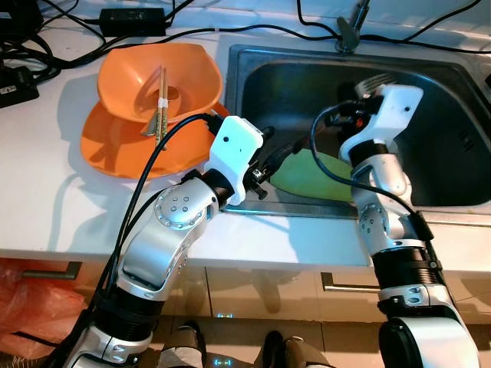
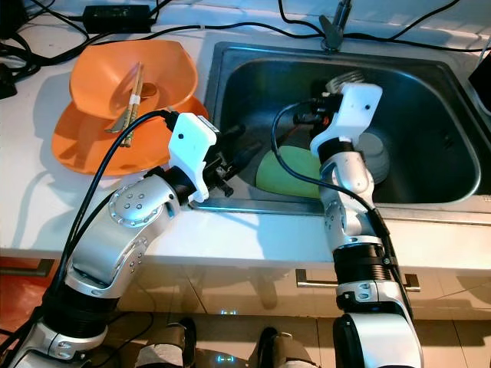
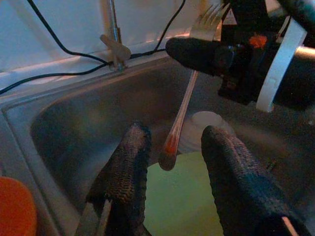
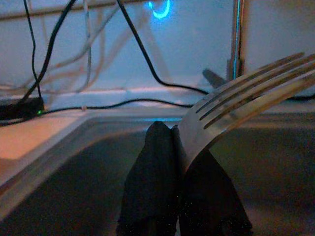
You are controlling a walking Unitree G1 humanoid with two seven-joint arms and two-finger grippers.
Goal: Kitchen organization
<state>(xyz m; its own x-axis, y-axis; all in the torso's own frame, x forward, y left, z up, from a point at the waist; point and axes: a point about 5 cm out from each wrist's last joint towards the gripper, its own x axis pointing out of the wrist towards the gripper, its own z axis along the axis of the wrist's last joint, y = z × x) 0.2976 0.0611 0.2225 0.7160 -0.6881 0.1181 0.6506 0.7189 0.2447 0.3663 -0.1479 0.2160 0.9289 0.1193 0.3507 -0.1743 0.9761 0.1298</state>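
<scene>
A robot is standing at a kitchen counter, both arms reaching over a steel sink (image 1: 253, 69). The right gripper (image 4: 178, 147) is pinching a fork (image 4: 246, 93) between its closed fingers, tines up, holding it above the middle of the basin. The left gripper (image 3: 172, 162) is waiting at the sink's near-left rim, at about 8 o'clock from the fork, its fingers (image 3: 125, 172) spread with the fork's handle tip hanging just beyond and between them. A green board (image 1: 307, 176) is lying on the sink floor below, with a white dish (image 2: 376, 153) at about 3 o'clock from it. On the counter, at 9 o'clock from the sink, an orange bowl is sitting on an orange plate, chopsticks (image 1: 159, 107) resting in the bowl. The step appears to be lifting the fork out of the sink, perhaps handing it across. Next, the left gripper would need to close on the handle before the right lets go, or the fork must be carried to the bowl.
</scene>
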